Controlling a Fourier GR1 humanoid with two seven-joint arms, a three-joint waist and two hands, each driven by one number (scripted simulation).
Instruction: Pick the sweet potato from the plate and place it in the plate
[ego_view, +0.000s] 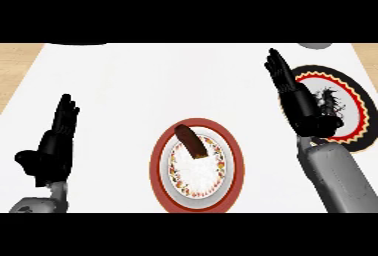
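You've got a big white counter (148, 80) w/ tan wood showing at the far corners; that's the biggest thing here. Next come two plates. The red-rimmed plate (159, 165) sits near the middle, close to you; the black-rimmed plate (353, 95) sits far over at the right, w/ a red and yellow ring & a dark drawing inside; the two are well apart.

Then the arms; the right forearm (336, 180) is grey and comes up from the bottom edge. The right hand (295, 100) is up on its edge, fingers straight & pressed together, holding nothing; it sits just beside the black-rimmed plate and covers its left side a bit. The left hand (53, 142) rests at the left, fingers straight and up, also holding nothing.

Smallest thing: the sweet potato (190, 141); it's dark brown, long, lying tilted on the red-rimmed plate's far half.

So where are you w/ the job? I'd say at the very start; no pick done yet, no hand touches the potato. Left to do: get the right hand over to the potato, grab it, carry it right, set it in the black-rimmed plate.
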